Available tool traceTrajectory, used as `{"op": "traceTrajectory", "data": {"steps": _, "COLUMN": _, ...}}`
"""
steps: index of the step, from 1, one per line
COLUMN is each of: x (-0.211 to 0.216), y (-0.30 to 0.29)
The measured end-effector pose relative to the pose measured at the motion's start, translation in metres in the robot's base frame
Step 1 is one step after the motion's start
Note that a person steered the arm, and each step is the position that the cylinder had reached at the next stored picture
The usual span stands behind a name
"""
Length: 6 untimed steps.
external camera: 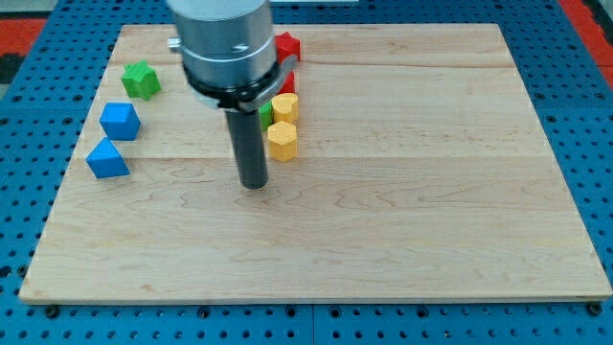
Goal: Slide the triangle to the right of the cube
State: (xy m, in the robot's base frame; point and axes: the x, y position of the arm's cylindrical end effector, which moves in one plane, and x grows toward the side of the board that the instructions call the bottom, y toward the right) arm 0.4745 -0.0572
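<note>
A blue triangle block (106, 159) lies near the board's left edge. A blue cube (121, 121) sits just above it and slightly to the right. My tip (254, 184) rests on the board well to the right of both, about a quarter of the board's width from the triangle and a little lower than it. The tip touches no block. The arm's grey body hides part of the board's upper middle.
A green star-like block (142, 80) sits above the cube. Right of my rod lie a yellow hexagon (283, 140), a second yellow block (285, 105), a partly hidden green block (266, 117) and a red star-like block (287, 45). The wooden board (431, 192) ends in blue pegboard.
</note>
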Motion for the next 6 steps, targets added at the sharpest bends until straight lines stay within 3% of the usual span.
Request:
{"op": "traceTrajectory", "data": {"steps": 2, "x": -0.040, "y": 0.000}}
{"op": "traceTrajectory", "data": {"steps": 3, "x": -0.019, "y": -0.001}}
{"op": "traceTrajectory", "data": {"steps": 4, "x": 0.044, "y": -0.053}}
{"op": "traceTrajectory", "data": {"steps": 5, "x": 0.045, "y": -0.171}}
{"op": "traceTrajectory", "data": {"steps": 6, "x": 0.001, "y": -0.198}}
